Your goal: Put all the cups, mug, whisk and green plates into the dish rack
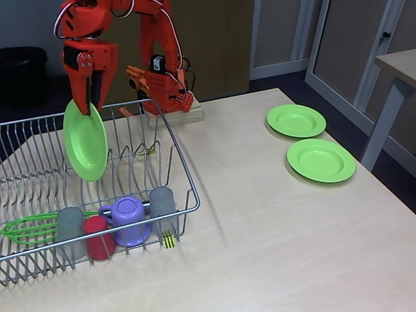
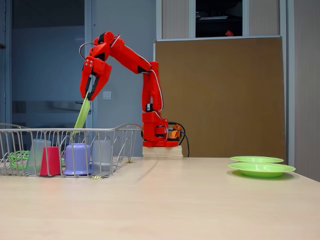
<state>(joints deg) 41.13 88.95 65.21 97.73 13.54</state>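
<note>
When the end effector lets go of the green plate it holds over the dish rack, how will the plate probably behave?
The held plate hangs on edge, so it may tip sideways unless the dish rack wires catch it. It looks thin and stiff, likely light. Being round, it could roll slightly. The end effector pinches only its rim.

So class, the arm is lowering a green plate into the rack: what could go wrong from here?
1. The end effector pinches the plate only at its top rim, so it could swing or slip.
2. Released between prongs badly, it may tip onto the mug and cups.
3. Two plates lie flat on the table; their rims may be hard to grip.
</note>
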